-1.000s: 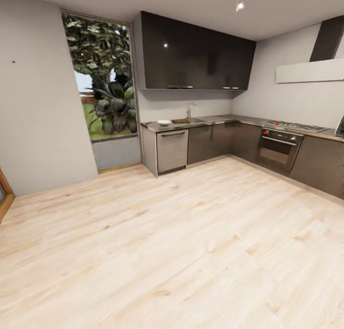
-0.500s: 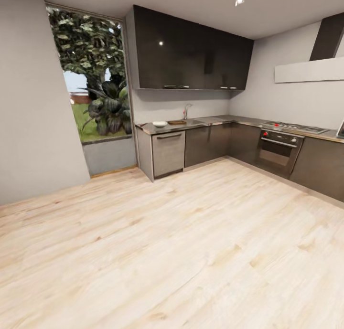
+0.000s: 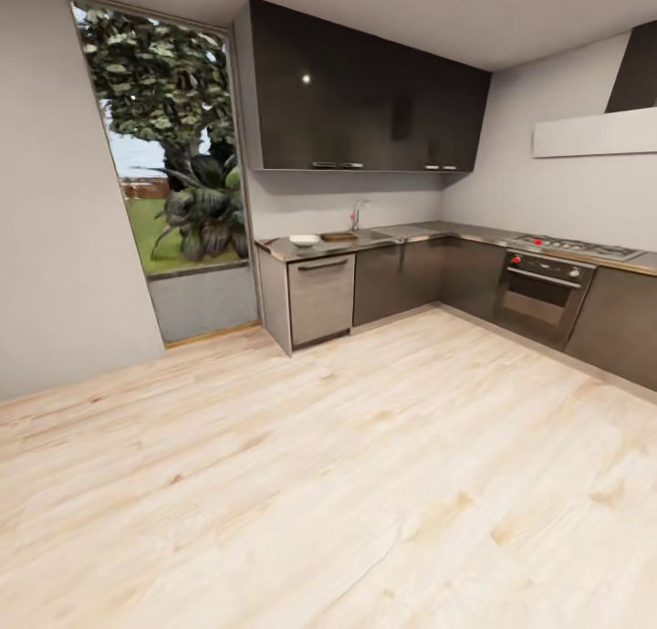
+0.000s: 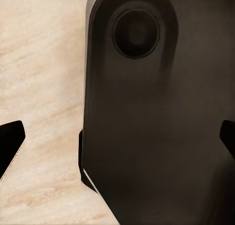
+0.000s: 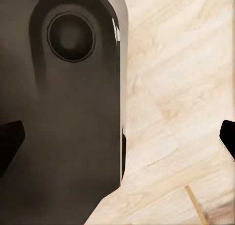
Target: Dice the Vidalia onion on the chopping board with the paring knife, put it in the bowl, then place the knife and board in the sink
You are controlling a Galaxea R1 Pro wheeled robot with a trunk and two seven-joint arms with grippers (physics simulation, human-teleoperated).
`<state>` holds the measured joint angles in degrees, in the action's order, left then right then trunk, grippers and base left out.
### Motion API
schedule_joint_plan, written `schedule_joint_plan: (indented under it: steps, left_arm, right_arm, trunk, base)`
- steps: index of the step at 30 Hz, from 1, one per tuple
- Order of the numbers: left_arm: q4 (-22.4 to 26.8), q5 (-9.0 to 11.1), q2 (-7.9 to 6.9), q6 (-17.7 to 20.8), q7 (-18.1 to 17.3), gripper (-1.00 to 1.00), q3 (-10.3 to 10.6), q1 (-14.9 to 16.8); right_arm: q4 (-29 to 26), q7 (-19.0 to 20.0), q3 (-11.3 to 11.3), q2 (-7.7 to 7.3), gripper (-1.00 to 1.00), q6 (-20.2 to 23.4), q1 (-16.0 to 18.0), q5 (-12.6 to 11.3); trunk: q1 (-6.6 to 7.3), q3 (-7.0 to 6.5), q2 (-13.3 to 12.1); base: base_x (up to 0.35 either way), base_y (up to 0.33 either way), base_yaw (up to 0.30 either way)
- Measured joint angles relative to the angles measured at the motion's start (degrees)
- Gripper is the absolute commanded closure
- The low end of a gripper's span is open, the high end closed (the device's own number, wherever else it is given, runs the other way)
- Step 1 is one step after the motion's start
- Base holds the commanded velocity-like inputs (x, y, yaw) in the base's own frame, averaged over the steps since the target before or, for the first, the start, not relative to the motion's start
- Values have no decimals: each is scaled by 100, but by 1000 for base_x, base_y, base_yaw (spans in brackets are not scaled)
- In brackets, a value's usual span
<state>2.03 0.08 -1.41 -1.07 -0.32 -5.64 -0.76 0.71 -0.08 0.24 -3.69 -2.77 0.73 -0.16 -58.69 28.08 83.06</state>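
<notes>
Looking from the head view, you've got the kitchen far across the wood floor (image 3: 365,483): surface (image 3: 429,231) along the back wall, w/ the bowl (image 3: 304,240) near its left end, chopping board (image 3: 338,235) just beside it, then the sink (image 3: 376,233) under the tap (image 3: 357,214). Onion & knife too small to tell. Left wrist view: left hand (image 4: 120,141) released, fingertips wide apart over floor & a dark robot part. Right wrist view: right hand (image 5: 120,139) same, released.
</notes>
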Motion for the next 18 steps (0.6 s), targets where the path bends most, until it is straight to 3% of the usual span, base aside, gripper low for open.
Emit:
schedule_joint_plan:
  steps: [18]
  left_arm:
    - [0, 0, 1, 0, 0, -100, -1, 0]
  right_arm:
    - [0, 0, 0, 0, -100, 0, -2, -1]
  trunk:
    - [0, 0, 0]
  base:
    - [343, 0, 0]
